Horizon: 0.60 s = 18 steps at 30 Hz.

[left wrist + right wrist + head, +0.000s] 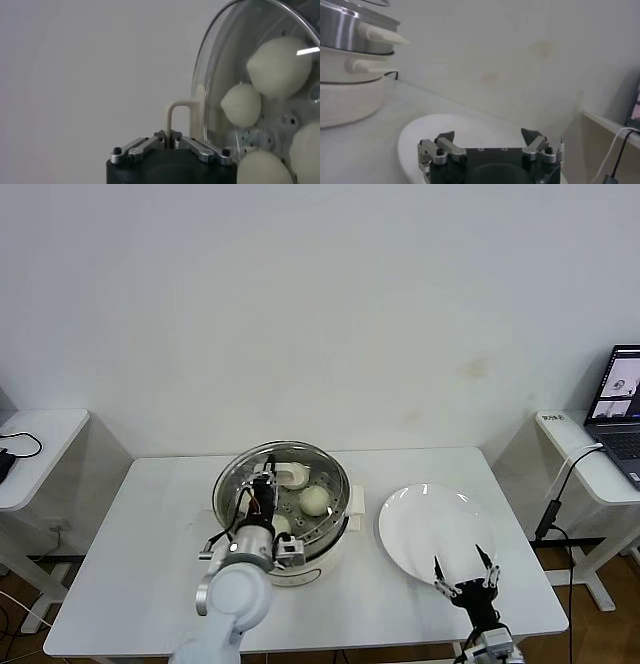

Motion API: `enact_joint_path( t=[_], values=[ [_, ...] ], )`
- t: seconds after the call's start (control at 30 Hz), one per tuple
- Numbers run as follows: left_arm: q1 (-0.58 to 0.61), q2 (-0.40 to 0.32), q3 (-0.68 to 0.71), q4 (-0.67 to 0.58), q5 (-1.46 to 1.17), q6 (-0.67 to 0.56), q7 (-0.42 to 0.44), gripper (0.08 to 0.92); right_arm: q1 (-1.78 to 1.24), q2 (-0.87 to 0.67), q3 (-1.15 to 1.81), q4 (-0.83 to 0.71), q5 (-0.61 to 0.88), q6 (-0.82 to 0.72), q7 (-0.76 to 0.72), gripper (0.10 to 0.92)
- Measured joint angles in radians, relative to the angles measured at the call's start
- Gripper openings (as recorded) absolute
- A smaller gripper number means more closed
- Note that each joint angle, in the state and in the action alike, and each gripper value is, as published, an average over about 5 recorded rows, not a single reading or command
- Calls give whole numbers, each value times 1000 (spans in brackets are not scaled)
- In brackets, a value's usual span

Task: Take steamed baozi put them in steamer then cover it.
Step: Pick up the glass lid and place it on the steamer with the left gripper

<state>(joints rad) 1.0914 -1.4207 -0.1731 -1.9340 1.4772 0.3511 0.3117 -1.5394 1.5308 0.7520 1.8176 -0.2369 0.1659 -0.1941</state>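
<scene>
The round shiny steel steamer [300,556] on its cream-white electric base is seen near the middle of the white worktop [150,514]. The round clear glass cover [330,469] with a metal rim is held just above the steamer, and smooth cream-white steamed baozi [314,501] are visible through the glass, resting on the perforated tray. In the left wrist view several buns [280,66] are seen behind the glass [220,75], and the cream-white oblong cover handle [176,112] is pinched between the narrowly closed fingers of the left gripper [170,136]. In the head view the left gripper [263,484] is positioned over the centre of the cover, with the arm reaching in from the near edge of the worktop. A flat round white plate [430,529] is set just to the right of the steamer, not touching it. The right gripper [466,569] is held over the near rim of the plate, its fingers spread wide and holding nothing; the same spread is shown in the right wrist view [490,136], with the plate [420,135] beneath and the steamer's side handles [380,35] off to one side.
</scene>
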Motion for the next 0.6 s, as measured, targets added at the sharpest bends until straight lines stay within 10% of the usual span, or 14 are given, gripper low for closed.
enact_joint_path(
  t=[0.6],
  values=[
    [-4,-40,0,44,74,-25,-6,139,0,-3,-9,-10,-2,3,0,823]
  ],
)
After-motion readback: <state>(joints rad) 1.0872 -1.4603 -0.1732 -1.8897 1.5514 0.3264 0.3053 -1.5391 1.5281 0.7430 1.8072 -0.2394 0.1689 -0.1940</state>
